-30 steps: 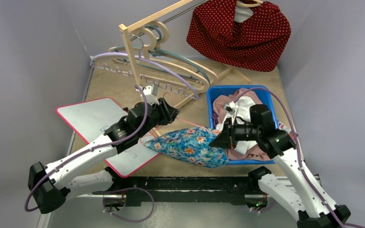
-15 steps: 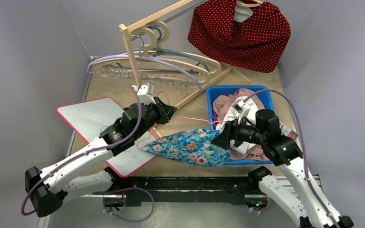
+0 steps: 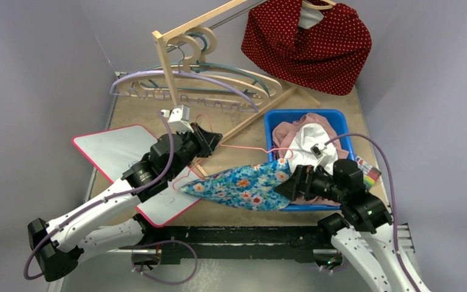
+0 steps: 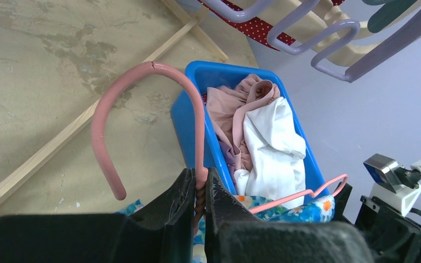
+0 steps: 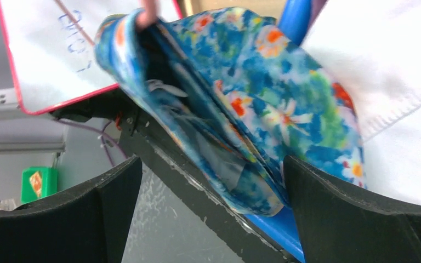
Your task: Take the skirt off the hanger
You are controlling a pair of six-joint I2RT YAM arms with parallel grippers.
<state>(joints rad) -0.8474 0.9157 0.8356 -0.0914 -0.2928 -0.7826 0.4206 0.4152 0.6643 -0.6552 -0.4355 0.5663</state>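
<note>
The left gripper [image 4: 199, 189] is pinched tight on the neck of the pink hanger [image 4: 142, 71], just under its hook, apparently to hold the frame steady left of the blue bin [image 3: 334, 117] while the cloth is worked off. The floral skirt [image 3: 243, 185] lies slumped along the hanger, one end at the bin's near-left corner, and seems not yet free. The right gripper [image 5: 214, 181] gapes wide at that corner, the skirt's edge between its jaws but ungripped, likely poised to take hold.
</note>
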